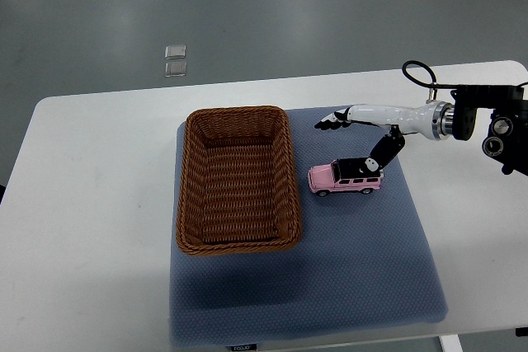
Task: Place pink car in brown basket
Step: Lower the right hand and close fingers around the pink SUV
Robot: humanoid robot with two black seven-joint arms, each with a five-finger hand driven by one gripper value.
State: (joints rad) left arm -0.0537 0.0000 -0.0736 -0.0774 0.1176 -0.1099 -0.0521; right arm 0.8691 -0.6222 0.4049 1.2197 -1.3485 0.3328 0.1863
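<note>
Reaching in from the table's right edge, the right hand [356,133] hangs above the far right part of the blue mat [363,269], its white fingers [332,122] stretched out toward the basket and its dark thumb [384,151] angled down to the black roof of the pink car [346,178]. The hand is spread wide and holds nothing; the thumb tip looks to be at or just over the rear of the roof, though contact cannot be confirmed from this angle. No left hand shows.

The car stands on its wheels on the mat, just beside the right wall of the brown basket [238,180], nose toward it. The basket sits on the mat's left half, upright and with nothing in it. The mat lies on the white table [91,204], toward its near edge.

My reading is that the grasp has not been made yet. Risks from here: with only the thumb near the roof, closing the fingers unevenly could nudge the car so it rolls on its wheels toward the basket wall or skews sideways. A pinch on the smooth roof alone might slip during the lift. Carrying it low could also catch the basket's rim.
</note>
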